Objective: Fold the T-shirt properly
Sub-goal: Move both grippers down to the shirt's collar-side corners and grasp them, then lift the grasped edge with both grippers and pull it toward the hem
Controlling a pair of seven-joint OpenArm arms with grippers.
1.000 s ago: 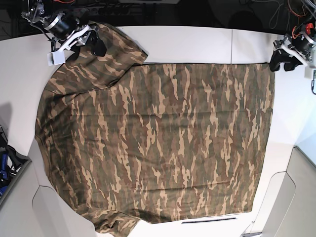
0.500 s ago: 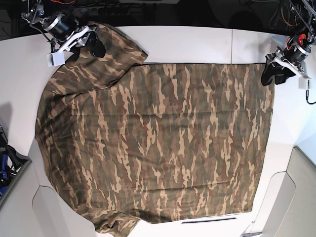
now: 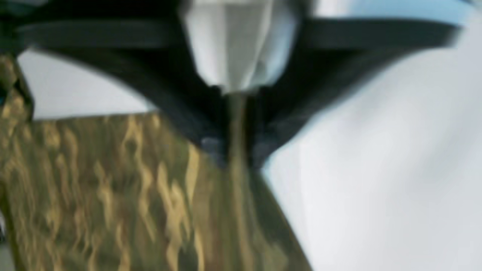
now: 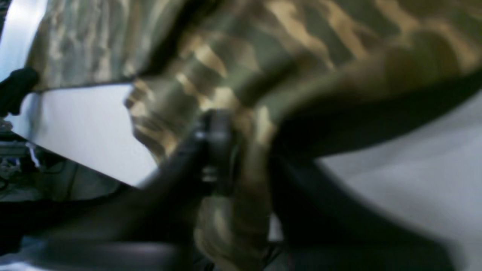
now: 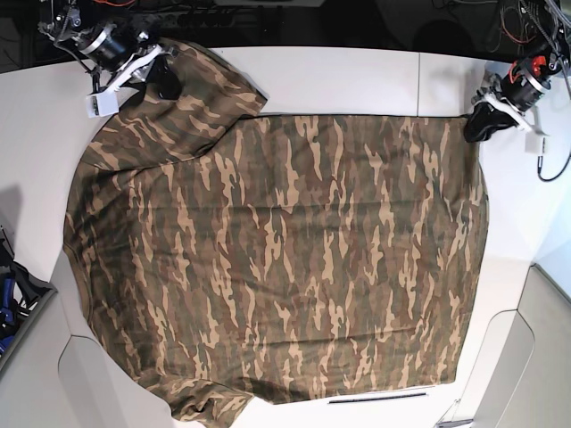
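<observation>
The camouflage T-shirt point(image 5: 277, 259) lies spread flat over the white table point(image 5: 357, 80), with one sleeve folded over at the far left. My left gripper point(image 5: 479, 126) is closing on the shirt's far right corner. The blurred left wrist view shows its jaws pinching a ridge of the cloth point(image 3: 235, 158). My right gripper point(image 5: 166, 82) is closing on the far left sleeve. The right wrist view shows the bunched sleeve cloth point(image 4: 248, 124) between its dark fingers point(image 4: 214, 150). The collar and the pale mark are hidden.
The table has rounded cut-outs at its front corners point(image 5: 98, 374). A dark bin with blue items point(image 5: 11, 299) stands off the left edge. Cables point(image 5: 546, 169) hang by the left arm at the far right. A thin dark strip point(image 5: 375, 398) lies at the front edge.
My left gripper moved in from beside the far right corner and is now closing on it. My right gripper stayed in place with the sleeve.
</observation>
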